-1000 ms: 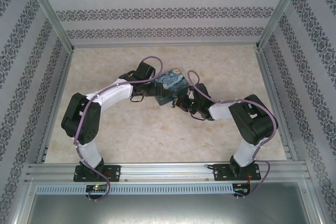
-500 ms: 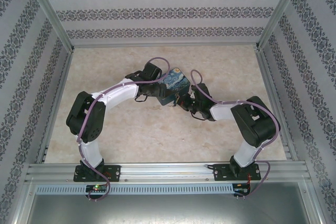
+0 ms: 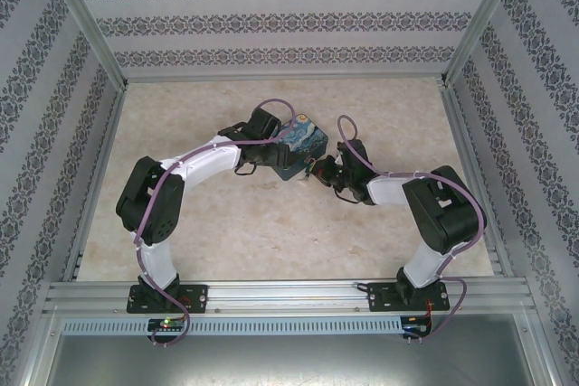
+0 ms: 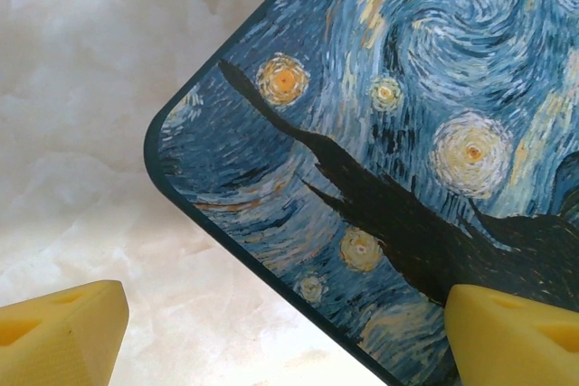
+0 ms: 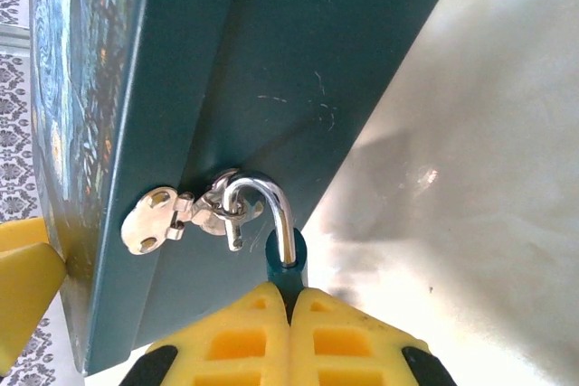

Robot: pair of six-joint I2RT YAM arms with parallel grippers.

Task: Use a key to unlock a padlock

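Note:
The padlock (image 5: 290, 264) has a teal body and a silver shackle (image 5: 271, 201) hooked through the metal hasp (image 5: 158, 221) on the side of the blue swirl-patterned tin (image 3: 301, 140). My right gripper (image 5: 289, 294) is shut on the padlock's body, just right of the tin (image 5: 298, 61); in the top view this gripper (image 3: 318, 169) is at the tin's near right side. My left gripper (image 4: 289, 341) is open, its yellow fingers (image 4: 63, 336) on either side of the tin's corner (image 4: 362, 169). The key is hidden. I cannot tell whether the shackle is locked.
The tin stands on a pale marbled table (image 3: 226, 223) inside patterned walls (image 3: 289, 20). Metal rails (image 3: 470, 160) border the sides. Both arms crowd the tin at mid-table, with open surface toward the near edge and the back.
My left arm has moved only slightly right. The right gripper and the tin's near end have shifted slightly right. Both grips are unchanged.

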